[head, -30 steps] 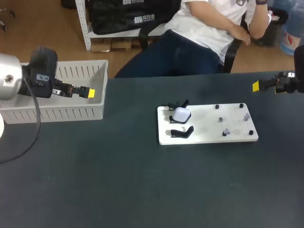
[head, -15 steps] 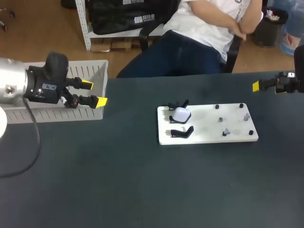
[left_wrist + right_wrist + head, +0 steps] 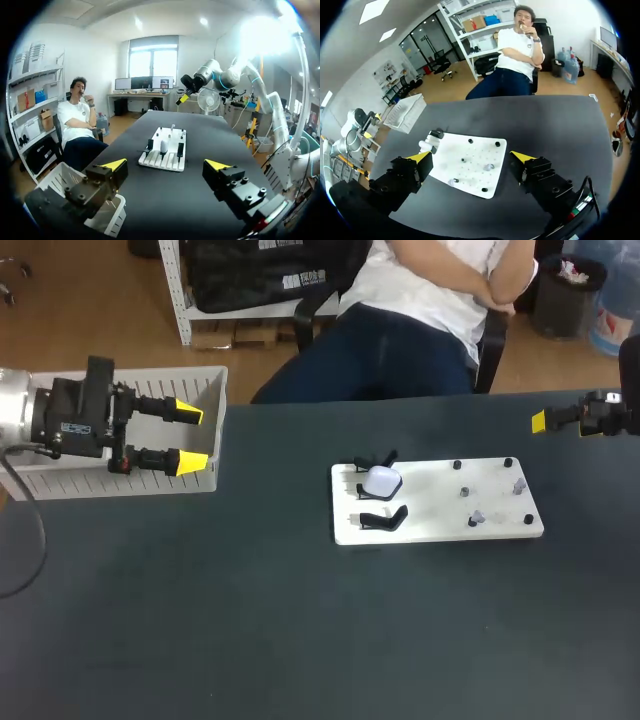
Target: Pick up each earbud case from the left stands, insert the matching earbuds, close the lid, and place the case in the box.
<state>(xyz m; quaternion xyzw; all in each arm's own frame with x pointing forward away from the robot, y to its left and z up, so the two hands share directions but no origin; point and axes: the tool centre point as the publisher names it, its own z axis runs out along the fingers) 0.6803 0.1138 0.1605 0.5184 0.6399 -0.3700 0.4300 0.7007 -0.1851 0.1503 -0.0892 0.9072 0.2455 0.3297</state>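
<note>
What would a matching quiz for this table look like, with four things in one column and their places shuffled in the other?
Things:
1. left gripper
2. right gripper
3. earbud case
4. box

Places:
A. on a stand at the left end of the white board
B. at the far left of the table
C. open, by the box's right end
D. open, near the table's far right corner, apart from the board

Pairs: 1-C, 2-D, 3-A, 4-B

White earbud case [image 3: 381,481], grey box [image 3: 120,481], black table [image 3: 300,640]
</note>
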